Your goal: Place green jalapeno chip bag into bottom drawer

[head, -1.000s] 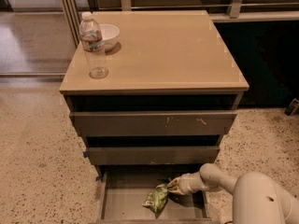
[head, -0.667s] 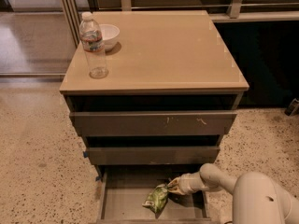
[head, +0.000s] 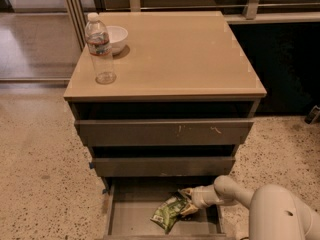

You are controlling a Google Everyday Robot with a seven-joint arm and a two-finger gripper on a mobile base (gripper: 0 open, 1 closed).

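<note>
Camera view shows the gripper opened wide and the bag's upper end spread out over the last second. The bag [head: 169, 214] lies where it lay before, on the floor of the bottom drawer [head: 130, 220], right of the middle and tilted, with its upper end towards the gripper [head: 188, 202]. The gripper has not shifted either. It hangs low inside the drawer at the bag's upper right corner, touching it or very nearly so, and the arm [head: 235, 191] reaches in from the lower right. The gripper has already let go of that corner, though the two run together at that spot.

For the task this reads well. The bag looks settled in the right drawer, not hanging above it, so in my judgement the placing is as good as done. What is left would be to lift the arm out without dragging the bag along. A foil bag is light and slides easily, so a snagged corner is the one risk.

The count:
- Bag: one.
- Drawers: three. The bottom one is pulled out, and the top drawer [head: 165, 132] and the middle drawer [head: 165, 166] each stand slightly out.
- Cabinet [head: 180, 59]: one.
- On its top, at the far left: one bottle [head: 99, 49] and one bowl [head: 117, 37] just behind it.
- Gripper: one, on one arm.
</note>
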